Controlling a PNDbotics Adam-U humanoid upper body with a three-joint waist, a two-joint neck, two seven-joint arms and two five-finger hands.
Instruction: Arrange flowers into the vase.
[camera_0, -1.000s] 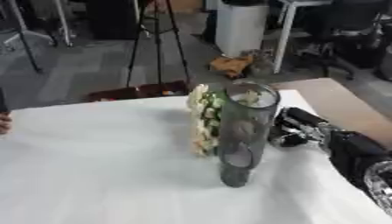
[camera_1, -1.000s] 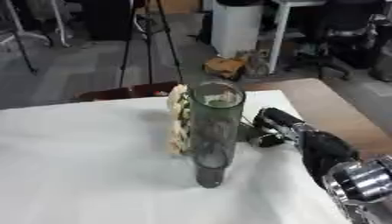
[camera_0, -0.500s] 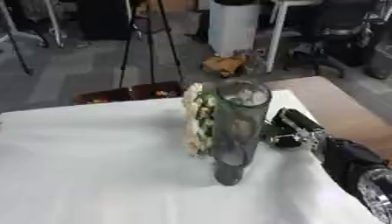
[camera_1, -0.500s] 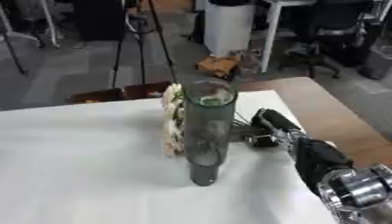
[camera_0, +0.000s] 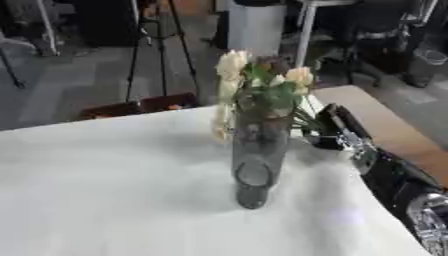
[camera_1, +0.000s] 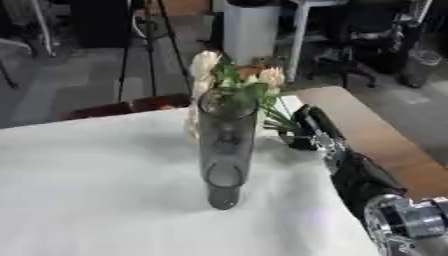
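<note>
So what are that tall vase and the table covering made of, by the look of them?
The vase looks like smoky grey glass: the table shows through its wall and the rim glints, though clear plastic is possible. The table covering looks like white matte cloth, lying smooth with soft shadows and draping over the wooden tabletop at the right.

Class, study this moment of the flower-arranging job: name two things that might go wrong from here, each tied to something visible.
1. The tall, narrow glass vase stands close beside the right hand; a nudge might topple it.
2. The flowers sit behind the vase's rim, stems angled towards the hand; they may snag the rim or slip out.
</note>
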